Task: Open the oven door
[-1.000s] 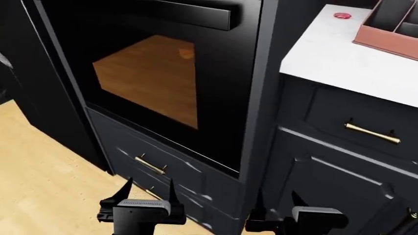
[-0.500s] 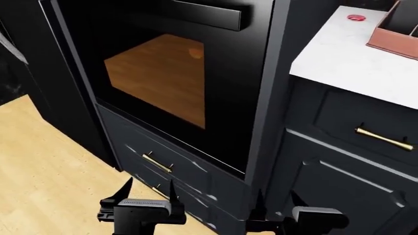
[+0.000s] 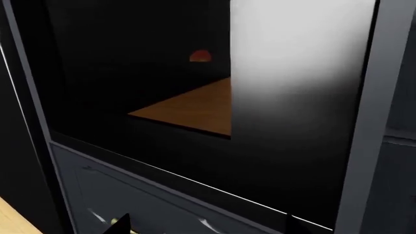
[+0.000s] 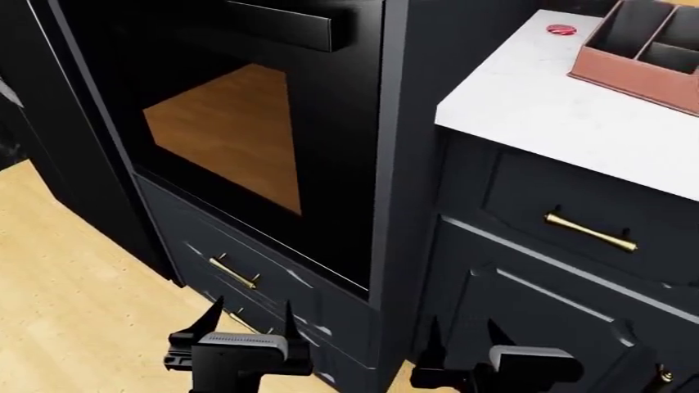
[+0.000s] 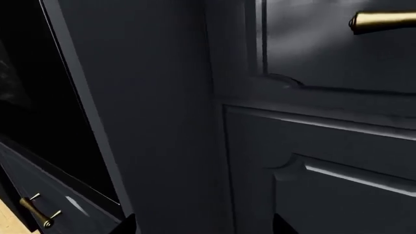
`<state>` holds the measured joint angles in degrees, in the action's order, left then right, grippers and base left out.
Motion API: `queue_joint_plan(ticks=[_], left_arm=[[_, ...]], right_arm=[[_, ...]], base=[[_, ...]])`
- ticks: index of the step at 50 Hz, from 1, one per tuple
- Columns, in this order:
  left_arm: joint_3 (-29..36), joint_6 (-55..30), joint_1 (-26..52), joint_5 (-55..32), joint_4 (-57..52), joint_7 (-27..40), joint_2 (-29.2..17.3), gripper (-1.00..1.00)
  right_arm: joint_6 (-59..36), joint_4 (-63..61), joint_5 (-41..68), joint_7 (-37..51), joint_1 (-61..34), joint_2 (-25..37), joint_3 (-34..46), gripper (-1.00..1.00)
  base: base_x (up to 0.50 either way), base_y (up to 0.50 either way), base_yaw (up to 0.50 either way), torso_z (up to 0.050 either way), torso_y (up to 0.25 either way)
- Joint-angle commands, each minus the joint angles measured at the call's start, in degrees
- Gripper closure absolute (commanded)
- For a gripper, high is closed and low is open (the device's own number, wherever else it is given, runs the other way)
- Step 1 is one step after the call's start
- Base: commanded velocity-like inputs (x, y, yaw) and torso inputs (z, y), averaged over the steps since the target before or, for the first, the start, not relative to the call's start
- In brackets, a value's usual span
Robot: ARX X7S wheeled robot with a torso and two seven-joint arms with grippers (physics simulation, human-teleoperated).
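From the head view, the oven door (image 4: 218, 139) stands shut in its tall dark column, filling the upper left, its amber window angled toward me and the wide black bar handle (image 4: 290, 24) running along its top edge. Below it sit navy drawer fronts, the upper one with a small brass handle (image 4: 232, 273). The left gripper (image 4: 249, 315) hangs low in front of those drawers, well below the oven handle, its fingers (image 4: 209, 318) spread apart and holding nothing. The right gripper (image 4: 459, 332) sits beside it, before the panelled cabinet door (image 4: 525, 327); its fingers are likewise parted and empty. To the right a white counter (image 4: 525, 106) carries a pink divided tray (image 4: 644, 49) and a small red disc (image 4: 561, 29) near the back. Wooden floor (image 4: 65, 278) shows at the left.

The left wrist view faces the oven door (image 3: 162, 97) close up: glossy black, the amber window partly showing, a pale glare across its glass, and a drawer front (image 3: 143, 204) beneath.

The right wrist view looks at the dark column side (image 5: 156, 122) and the cabinet door (image 5: 325, 170), with a brass handle (image 5: 380, 20) above and the drawer handle (image 5: 39, 210) low down.
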<state>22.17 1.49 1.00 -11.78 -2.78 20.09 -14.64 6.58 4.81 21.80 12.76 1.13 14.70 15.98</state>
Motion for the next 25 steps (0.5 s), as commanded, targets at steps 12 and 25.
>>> queue_joint_plan(ticks=[12,25], left_arm=[[0.5,0.4,0.1,-0.2,0.4,0.3,-0.3,-1.0],[0.8,0.4,0.1,-0.4,0.2,0.6,-0.5,-1.0]], right_arm=[[0.5,0.3,0.7,0.2,0.1,0.0,0.3,-1.0],[0.6,0.3,0.9,0.4,0.1,0.2,0.5,-1.0]], base=[[0.01,0.01,0.0,0.0,0.0],[0.11,0.07,0.0,0.0,0.0]])
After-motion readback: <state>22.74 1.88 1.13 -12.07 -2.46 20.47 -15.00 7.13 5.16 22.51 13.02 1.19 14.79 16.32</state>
